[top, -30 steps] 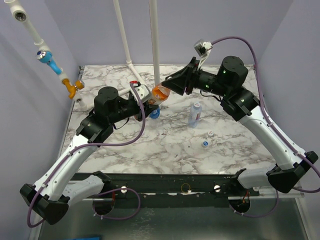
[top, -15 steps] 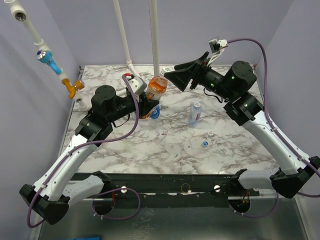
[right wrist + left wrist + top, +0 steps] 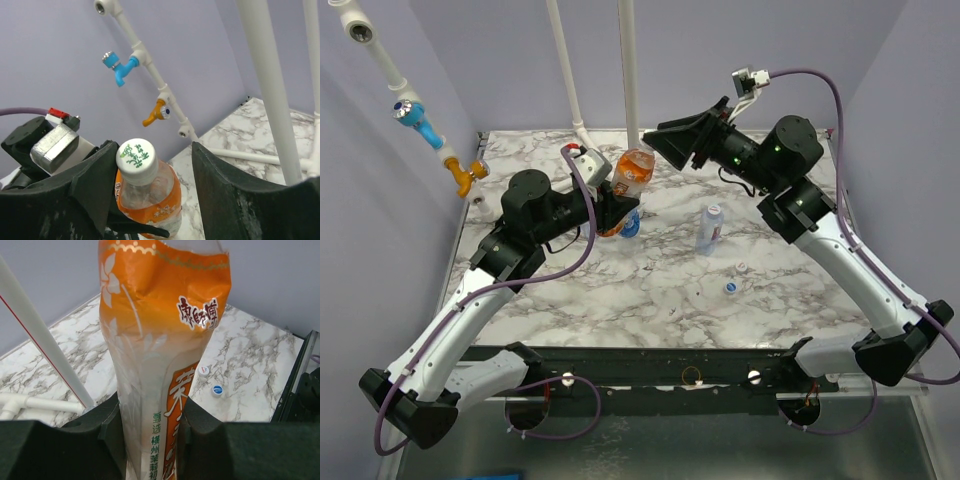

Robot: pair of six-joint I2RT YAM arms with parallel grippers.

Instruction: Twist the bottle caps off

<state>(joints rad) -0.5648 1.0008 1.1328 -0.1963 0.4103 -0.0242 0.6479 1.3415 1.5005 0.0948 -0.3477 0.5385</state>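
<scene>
Left gripper (image 3: pixel 150 422) clamped on lower body of orange tea bottle (image 3: pixel 160 340), holding it upright above marble table (image 3: pixel 800 300). White cap (image 3: pixel 136 155) on bottle's neck. Right gripper (image 3: pixel 155 152) spread wide, fingers either side of cap, not touching. Blue-labelled bottle (image 3: pixel 712 228) stands mid-table. Loose cap (image 3: pixel 741 268) and second loose cap (image 3: pixel 729 287) lie near it.

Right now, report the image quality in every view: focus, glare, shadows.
Top external: evenly lit and sharp, with only soft shadows on the marble table. Left wrist: the orange bottle fills the frame, its label is readable and its lower part is pale; the left gripper shows as a dark, featureless mass. Right wrist: the cap and its green print are crisp; the right gripper is underexposed; no glare.
</scene>
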